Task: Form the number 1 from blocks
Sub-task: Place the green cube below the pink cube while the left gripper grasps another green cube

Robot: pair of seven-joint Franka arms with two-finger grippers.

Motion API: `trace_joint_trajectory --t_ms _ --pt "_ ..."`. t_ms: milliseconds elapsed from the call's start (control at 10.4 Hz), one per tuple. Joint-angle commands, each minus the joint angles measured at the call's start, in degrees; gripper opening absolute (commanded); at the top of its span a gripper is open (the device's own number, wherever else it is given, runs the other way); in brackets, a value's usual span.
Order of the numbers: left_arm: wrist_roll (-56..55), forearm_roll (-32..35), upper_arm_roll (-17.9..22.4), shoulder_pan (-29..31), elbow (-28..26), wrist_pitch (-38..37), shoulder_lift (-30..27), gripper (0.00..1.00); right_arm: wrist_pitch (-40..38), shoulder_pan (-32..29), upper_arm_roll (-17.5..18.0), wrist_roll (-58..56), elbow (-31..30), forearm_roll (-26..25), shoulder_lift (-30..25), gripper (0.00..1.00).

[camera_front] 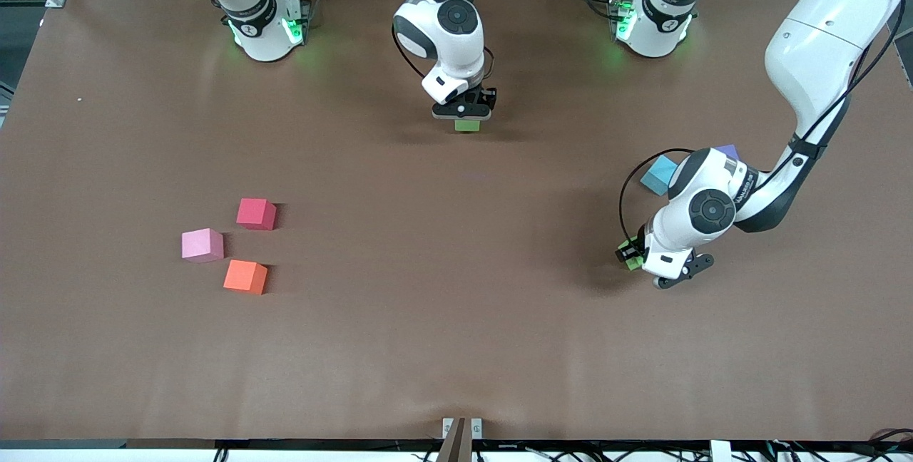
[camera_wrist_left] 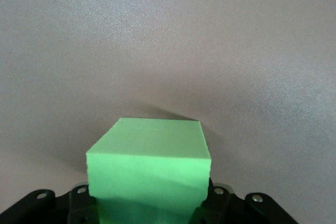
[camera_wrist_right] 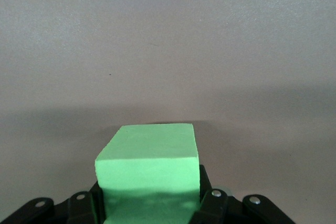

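My right gripper (camera_front: 465, 118) is shut on a green block (camera_front: 467, 125) low over the table's middle, toward the robots' bases; the right wrist view shows this green block (camera_wrist_right: 149, 158) between the right gripper's (camera_wrist_right: 150, 208) jaws. My left gripper (camera_front: 628, 254) is shut on a second green block (camera_front: 634, 264), over the table toward the left arm's end. That green block (camera_wrist_left: 149, 156) fills the left gripper's (camera_wrist_left: 149, 208) jaws. A red block (camera_front: 257, 214), a pink block (camera_front: 202, 245) and an orange block (camera_front: 245, 276) lie close together toward the right arm's end.
A light blue block (camera_front: 660, 175) and a purple block (camera_front: 727, 152) lie on the brown table (camera_front: 428, 319) beside the left arm's wrist, the purple one mostly hidden by it. Both wrist views show only bare tabletop past the held blocks.
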Motion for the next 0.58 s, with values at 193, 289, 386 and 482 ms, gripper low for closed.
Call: trace_joint_trajectory --t_ms 193,289,386,482 --pt "0.48 1.43 -0.36 -0.03 0.64 -0.25 0.00 0.00 0.68 0.55 -0.22 1.02 -0.07 0.43 0.13 1.00" --pt "0.48 1.43 -0.36 -0.04 0.64 -0.25 0.00 0.00 0.60 0.55 -0.22 1.02 -0.16 0.43 0.05 1.00" --pt "0.39 1.43 -0.45 -0.04 0.64 -0.25 0.00 0.00 0.60 0.46 -0.22 1.02 -0.07 0.43 -0.22 1.00" --pt "0.30 1.43 -0.45 -0.12 0.64 -0.25 -0.09 0.00 0.60 0.38 -0.22 1.11 -0.16 0.43 -0.91 1.00"
